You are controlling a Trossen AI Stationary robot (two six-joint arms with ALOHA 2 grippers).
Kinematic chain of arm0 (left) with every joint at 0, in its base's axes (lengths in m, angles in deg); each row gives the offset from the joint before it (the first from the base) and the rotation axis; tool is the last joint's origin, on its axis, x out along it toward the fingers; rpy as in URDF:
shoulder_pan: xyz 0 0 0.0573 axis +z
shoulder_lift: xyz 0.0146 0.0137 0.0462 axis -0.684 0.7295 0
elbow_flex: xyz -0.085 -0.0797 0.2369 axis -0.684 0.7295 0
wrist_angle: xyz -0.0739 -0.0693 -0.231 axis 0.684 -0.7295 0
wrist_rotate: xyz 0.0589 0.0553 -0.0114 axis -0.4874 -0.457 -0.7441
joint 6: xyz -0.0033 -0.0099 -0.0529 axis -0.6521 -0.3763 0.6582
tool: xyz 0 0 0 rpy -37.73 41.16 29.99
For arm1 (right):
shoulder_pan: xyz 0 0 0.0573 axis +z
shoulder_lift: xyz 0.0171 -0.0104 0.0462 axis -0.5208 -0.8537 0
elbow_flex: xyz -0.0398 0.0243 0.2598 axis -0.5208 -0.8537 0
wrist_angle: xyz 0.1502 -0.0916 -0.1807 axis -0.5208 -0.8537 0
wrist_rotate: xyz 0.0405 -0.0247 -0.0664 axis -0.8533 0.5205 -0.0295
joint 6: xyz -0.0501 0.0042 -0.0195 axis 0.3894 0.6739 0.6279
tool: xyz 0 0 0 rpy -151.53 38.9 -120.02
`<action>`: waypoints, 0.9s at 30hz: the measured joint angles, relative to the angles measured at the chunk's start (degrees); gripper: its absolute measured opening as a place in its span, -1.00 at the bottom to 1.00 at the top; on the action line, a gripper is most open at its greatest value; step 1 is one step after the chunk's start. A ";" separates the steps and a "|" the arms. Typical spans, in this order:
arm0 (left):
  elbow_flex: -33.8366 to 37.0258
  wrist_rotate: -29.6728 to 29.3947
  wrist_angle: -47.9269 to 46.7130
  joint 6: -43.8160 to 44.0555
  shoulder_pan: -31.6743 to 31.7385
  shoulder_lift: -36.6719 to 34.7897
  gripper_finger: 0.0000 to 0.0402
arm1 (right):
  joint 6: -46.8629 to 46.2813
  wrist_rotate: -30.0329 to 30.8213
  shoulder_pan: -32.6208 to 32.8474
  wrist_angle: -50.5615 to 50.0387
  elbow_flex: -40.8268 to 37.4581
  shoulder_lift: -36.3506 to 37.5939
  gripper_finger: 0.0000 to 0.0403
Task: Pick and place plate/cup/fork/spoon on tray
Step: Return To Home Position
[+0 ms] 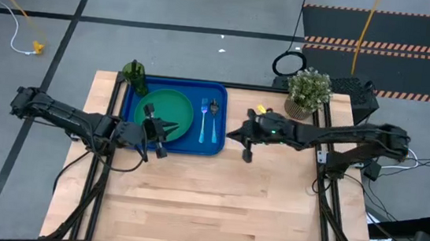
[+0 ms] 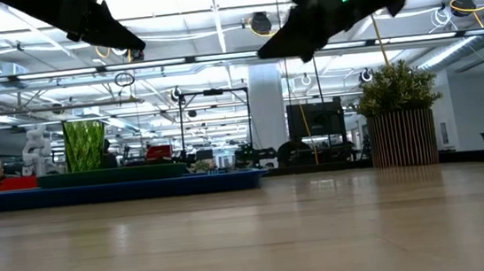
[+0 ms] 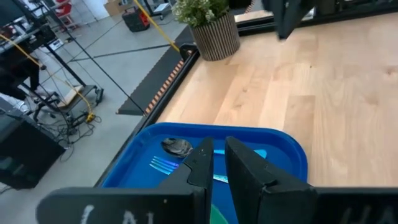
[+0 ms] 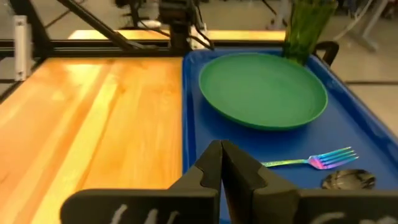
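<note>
The blue tray (image 1: pixel 216 148) lies at the table's far left. On it rest the green plate (image 1: pixel 167 106), the fork (image 1: pixel 203 121) and the dark-bowled spoon (image 1: pixel 214 114) side by side to the plate's right, and the green cup (image 1: pixel 134 73) upright at its far-left corner. My left gripper (image 1: pixel 172 127) hovers above the plate's near right edge, fingers nearly together and empty; its wrist view (image 3: pixel 219 158) shows fork (image 3: pixel 163 165) and spoon (image 3: pixel 177 147) below. My right gripper (image 1: pixel 231 134) is shut and empty above the table, just right of the tray; its wrist view (image 4: pixel 221 155) looks across the tray to the plate (image 4: pixel 264 90).
A potted plant (image 1: pixel 309 92) in a ribbed pot stands at the far right corner. Bare wooden table (image 1: pixel 222 208) stretches along the near half. In the low view both grippers hang high above the table top.
</note>
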 joint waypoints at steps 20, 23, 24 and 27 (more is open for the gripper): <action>0.25 7.18 -0.21 -0.56 1.86 -3.72 -0.99 | 2.05 3.20 3.06 3.14 -21.50 24.42 -1.00; 2.60 11.76 5.50 -2.88 1.83 -5.99 -0.98 | 2.11 3.22 3.04 3.02 -23.88 26.26 -1.00; 4.06 13.32 7.70 -3.58 1.82 -6.88 -0.97 | 2.22 3.21 3.04 3.24 -24.54 26.72 -1.00; 9.18 16.86 14.82 -5.98 1.85 -10.24 -0.98 | 2.29 3.21 3.04 3.39 -26.32 28.01 -1.00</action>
